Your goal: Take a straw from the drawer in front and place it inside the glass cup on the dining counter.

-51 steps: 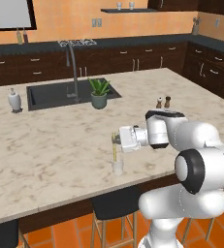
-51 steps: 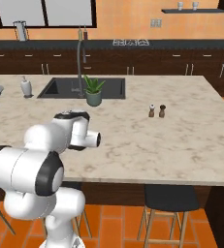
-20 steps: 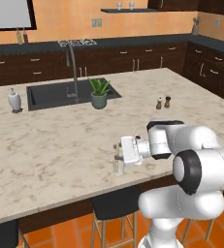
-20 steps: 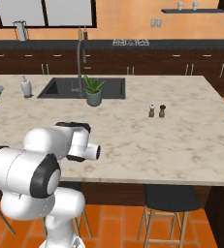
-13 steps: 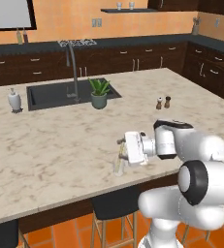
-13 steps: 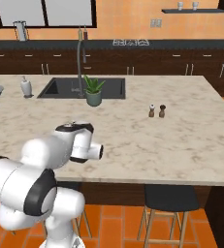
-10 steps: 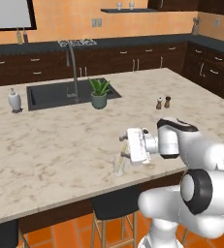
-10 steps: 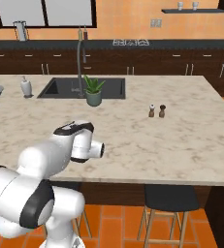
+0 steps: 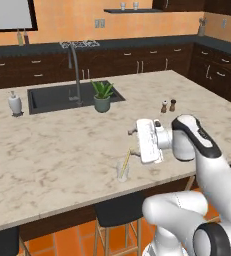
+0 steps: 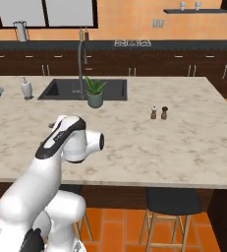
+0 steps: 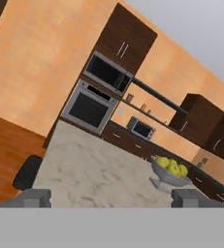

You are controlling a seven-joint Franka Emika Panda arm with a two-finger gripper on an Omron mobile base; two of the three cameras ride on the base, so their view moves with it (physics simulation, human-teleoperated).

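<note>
We judge the placing step done: the straw (image 9: pixel 126 160) leans inside the glass cup (image 9: pixel 122 171), which stands on the beige tabletop (image 9: pixel 62 150) just below and to the near side of our jaws. The gripper (image 9: pixel 137 140) points sideways across the tabletop with its jaws spread wide and pinching nothing; in the hand view the two fingertips (image 11: pixel 33 197) stand far apart. Ahead of the jaws in that view sits a fruit bowl (image 11: pixel 171 178) holding yellow-green fruit. What remains, we think, is to draw the arm back without brushing the straw or tipping the cup.
</note>
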